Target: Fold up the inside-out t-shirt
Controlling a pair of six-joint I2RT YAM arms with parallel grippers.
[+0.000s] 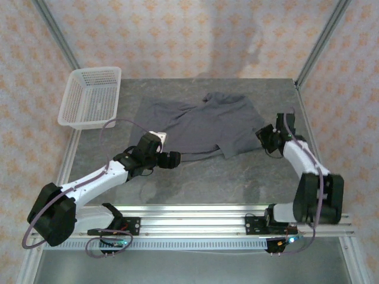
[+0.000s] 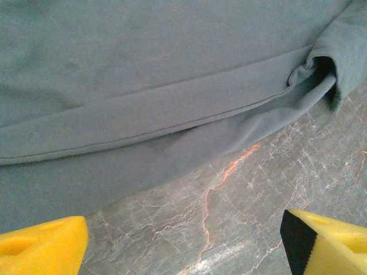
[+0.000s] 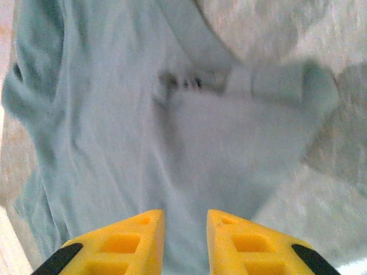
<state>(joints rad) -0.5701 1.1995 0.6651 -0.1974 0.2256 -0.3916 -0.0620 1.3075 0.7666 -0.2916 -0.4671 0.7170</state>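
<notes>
The grey t-shirt [image 1: 198, 124] lies spread crosswise on the table [image 1: 237, 177] as I poise the left gripper [image 1: 173, 158], fingers wide apart, just short of its near hem, while the right gripper [image 3: 185, 235] hangs over its right edge, fingers narrowly parted, pinching nothing I can see.

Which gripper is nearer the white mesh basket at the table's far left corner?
Left. The left gripper sits at the t-shirt near hem, rightward of the basket and closer to the arm bases; the right gripper is at the t-shirt's opposite edge, farther right.
</notes>
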